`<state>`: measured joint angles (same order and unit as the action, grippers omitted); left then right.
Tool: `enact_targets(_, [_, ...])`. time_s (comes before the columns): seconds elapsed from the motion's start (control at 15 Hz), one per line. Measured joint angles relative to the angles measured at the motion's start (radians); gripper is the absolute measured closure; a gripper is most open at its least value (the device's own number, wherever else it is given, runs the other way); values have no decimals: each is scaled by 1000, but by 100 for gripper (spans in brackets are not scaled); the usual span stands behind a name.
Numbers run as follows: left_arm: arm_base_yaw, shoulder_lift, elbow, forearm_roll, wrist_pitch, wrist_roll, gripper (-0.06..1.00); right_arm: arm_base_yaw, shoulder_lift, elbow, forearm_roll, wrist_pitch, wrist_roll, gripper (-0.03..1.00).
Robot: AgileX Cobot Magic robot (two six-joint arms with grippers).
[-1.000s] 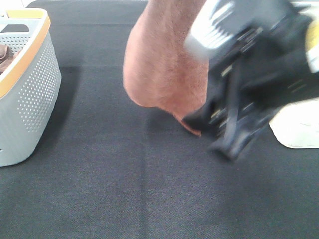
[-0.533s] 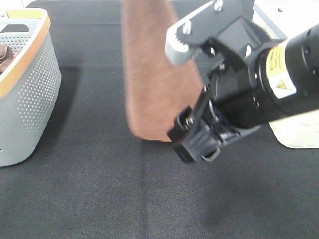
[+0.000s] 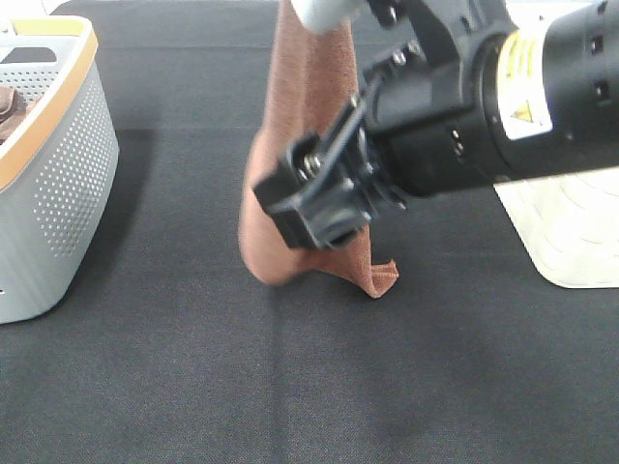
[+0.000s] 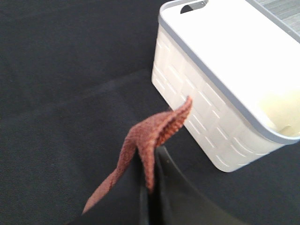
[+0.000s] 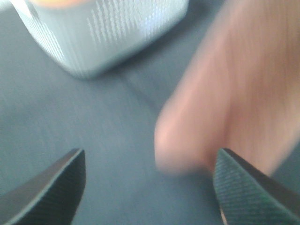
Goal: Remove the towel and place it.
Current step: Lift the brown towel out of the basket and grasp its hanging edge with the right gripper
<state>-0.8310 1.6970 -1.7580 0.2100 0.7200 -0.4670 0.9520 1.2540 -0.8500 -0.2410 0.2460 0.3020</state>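
Rust-brown towel [image 3: 290,145] hangs in a long drape near the bin [image 3: 571,242], its lower fold and one corner in the air above the black tabletop [image 3: 193,367]. My right end effector [image 3: 317,205] reaches across in front of the drape, away from the bin. The basket [image 3: 58,164] stands well apart from the bin, beyond the towel, with bare tabletop between.

From the left wrist, my left end effector [image 4: 149,197] is clenched on the towel's hem, a ridge of cloth standing out of the closed jaws. The bin's wall and rim sit near. I judge this pinch must stay firm, and any swing toward the bin should carry the cloth above that rim.

From the right wrist, blurred, my right end effector is released, jaws wide, nothing between them. The towel hangs just beyond one finger, with the basket farther off. I would take a single free edge here, not a bunch, so the towel spreads flat. The best room is the open tabletop away from the bin.
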Motion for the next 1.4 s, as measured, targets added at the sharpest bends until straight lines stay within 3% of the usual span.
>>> enact_targets(0.33, [0, -13, -13, -63, 1, 31, 94, 12, 0, 0, 4, -146, -5, 34])
enact_targets(0.53, [0, -18, -52, -80, 1, 46, 94, 142, 28, 0, -8, -216, -127, 38])
enact_targets(1.0, [0, -38, -53, -129, 18, 118, 94, 152, 210, 0, -5, -219, -140, 38])
enact_targets(1.13, [0, -63, -53, -130, 48, 124, 94, 120, 229, 0, 1, -280, -139, 38])
enact_targets(1.4, [0, -113, -53, -127, 72, 145, 94, -65, 231, 0, 144, -340, -130, 35])
